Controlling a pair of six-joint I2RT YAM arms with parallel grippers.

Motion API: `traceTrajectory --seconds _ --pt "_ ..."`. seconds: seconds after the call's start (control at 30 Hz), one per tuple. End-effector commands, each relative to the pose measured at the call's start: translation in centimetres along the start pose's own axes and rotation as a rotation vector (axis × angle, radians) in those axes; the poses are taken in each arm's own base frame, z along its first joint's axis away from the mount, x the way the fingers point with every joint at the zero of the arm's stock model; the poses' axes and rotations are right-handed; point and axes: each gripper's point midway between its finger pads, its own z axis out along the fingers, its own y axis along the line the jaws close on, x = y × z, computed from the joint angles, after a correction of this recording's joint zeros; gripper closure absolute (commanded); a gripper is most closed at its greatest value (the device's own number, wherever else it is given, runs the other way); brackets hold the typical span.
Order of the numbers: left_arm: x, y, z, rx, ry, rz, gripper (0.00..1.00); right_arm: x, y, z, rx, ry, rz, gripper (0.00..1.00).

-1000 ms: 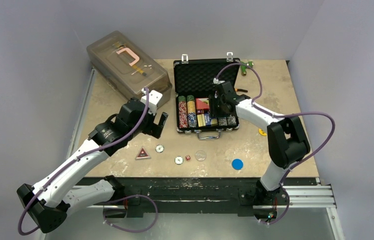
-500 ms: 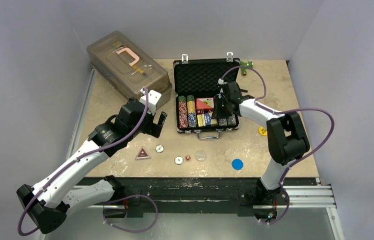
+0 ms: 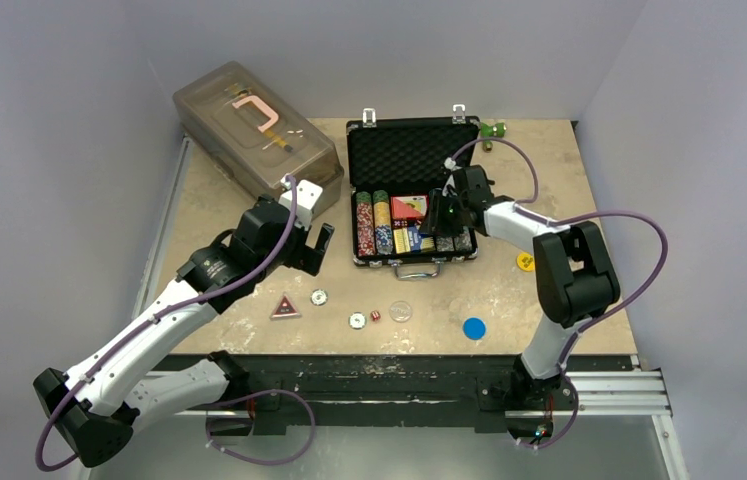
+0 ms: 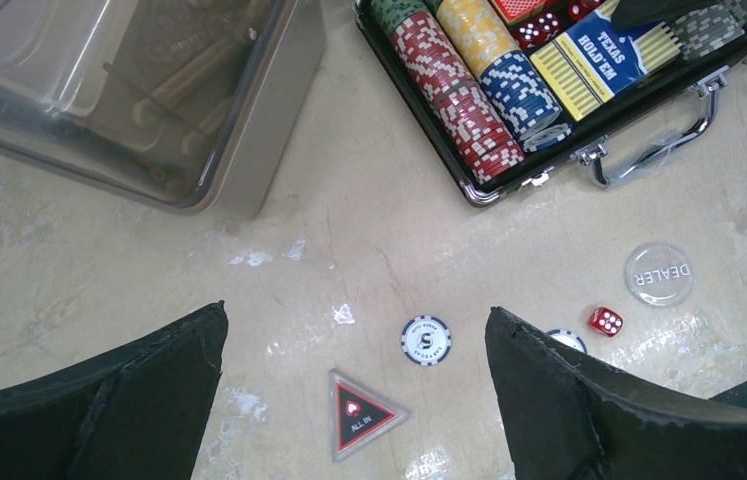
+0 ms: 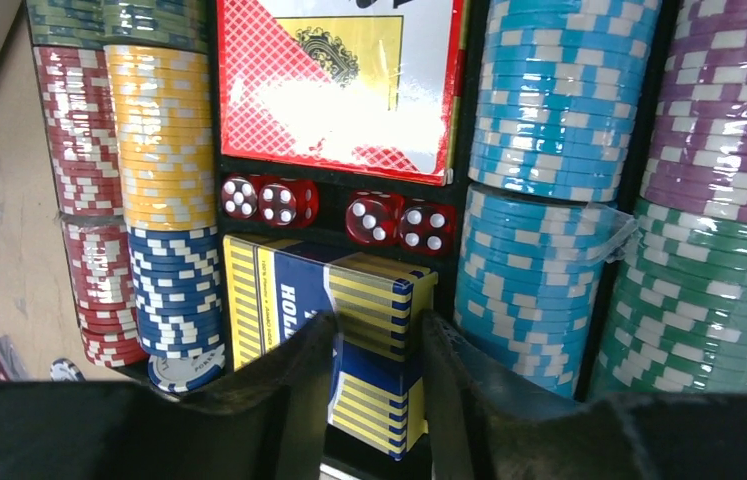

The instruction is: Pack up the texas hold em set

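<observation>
Four dice (image 5: 374,217) lie in the case (image 3: 399,155); my left end effector (image 4: 356,320) hangs released; right end effector (image 5: 374,335), I cannot tell.

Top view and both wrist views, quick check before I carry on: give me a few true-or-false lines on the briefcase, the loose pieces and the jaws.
1. The briefcase is closed. False: its lid stands open.
2. A clear dealer disc lies on the table, outside the briefcase. True.
3. Every red die is packed. False: one red die lies on the table near the dealer disc.
4. The left jaws are wide open with nothing between them. True.
5. The right jaws are down at the loose chips on the table. False: they are over the blue and yellow card deck inside the briefcase.
</observation>
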Motion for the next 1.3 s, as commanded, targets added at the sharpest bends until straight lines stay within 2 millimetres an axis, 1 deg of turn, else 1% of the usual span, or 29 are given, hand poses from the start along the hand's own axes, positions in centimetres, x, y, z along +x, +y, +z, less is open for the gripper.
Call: traceTrajectory --seconds 0.0,0.1,0.23,0.27,0.3,0.37,0.4,0.43,0.47,0.5,0.53,0.57,0.6,0.67,0.73,0.87,0.93,1.0,1.07,1.13,1.27 --pt "-1.0 0.0 0.1 -0.005 -0.039 0.014 0.04 3.4 -0.2 1.0 0.01 0.072 -0.059 0.6" --pt "-1.0 -0.2 0.2 0.003 -0.034 0.016 0.04 1.7 0.6 -1.0 0.083 0.04 -0.175 0.49" --pt "-1.1 -0.2 0.1 0.003 -0.034 0.016 0.04 -1.2 1.4 -4.1 0.23 -0.005 -0.336 0.31" --pt "-1.1 -0.1 0.0 0.003 -0.034 0.015 0.04 -1.5 1.2 -4.9 0.263 0.006 -0.37 0.28" --pt "-1.2 -0.1 0.0 0.003 -0.038 0.013 0.04 -2.2 1.2 -5.5 0.285 0.001 -0.399 0.26" --pt "-1.3 -0.2 -0.2 0.012 -0.045 0.008 0.04 -3.3 1.6 -6.3 0.283 -0.004 -0.496 0.23" --pt "-1.4 -0.3 -0.3 0.019 -0.05 0.005 0.04 -3.6 1.7 -6.6 0.292 -0.008 -0.525 0.17" --pt "-1.4 -0.5 -0.4 0.027 -0.054 0.002 0.04 -3.7 2.0 -6.7 0.284 0.004 -0.606 0.03" --pt "-1.5 -0.6 -0.4 0.034 -0.058 -0.001 0.04 -3.2 2.5 -6.7 0.243 0.037 -0.734 0.01" --pt "-1.5 -0.8 -0.4 0.041 -0.059 -0.002 0.04 -2.9 2.6 -6.7 0.244 0.045 -0.843 0.01" --pt "-1.6 -0.9 -0.4 0.05 -0.061 -0.006 0.04 -3.0 1.9 -6.8 0.319 0.038 -0.929 0.01" --pt "-1.7 -1.1 -0.4 0.059 -0.062 -0.009 0.04 -3.7 1.6 -7.2 0.386 0.025 -0.991 0.01" --pt "-1.8 -1.2 -0.5 0.07 -0.066 -0.013 0.04 -3.9 1.5 -7.4 0.406 0.043 -1.039 0.01" --pt "-1.9 -1.6 -0.7 0.09 -0.075 -0.021 0.04 -4.4 1.8 -7.4 0.39 0.099 -1.126 0.01" --pt "-2.1 -1.8 -1.0 0.104 -0.087 -0.026 0.04 -4.4 1.0 -7.6 0.415 0.19 -1.238 0.03" --pt "-2.1 -1.9 -1.2 0.114 -0.098 -0.027 0.04 -3.4 0.5 -7.3 0.362 0.295 -1.39 0.07" --pt "-2.2 -2.0 -1.3 0.118 -0.103 -0.028 0.04 -3.0 0.3 -6.9 0.339 0.338 -1.449 0.09" --pt "-2.3 -2.0 -1.3 0.119 -0.105 -0.029 0.04 -2.6 -0.2 -6.3 0.328 0.395 -1.49 0.13" --pt "-2.3 -2.0 -1.4 0.119 -0.105 -0.029 0.04 -2.2 0.2 -5.6 0.271 0.405 -1.523 0.2" --pt "-2.3 -2.1 -1.4 0.122 -0.105 -0.028 0.04 -1.9 1.1 -5.0 0.199 0.391 -1.549 0.23" --pt "-2.3 -2.0 -1.3 0.121 -0.104 -0.025 0.04 -1.2 1.4 -4.3 0.141 0.431 -1.571 0.28"
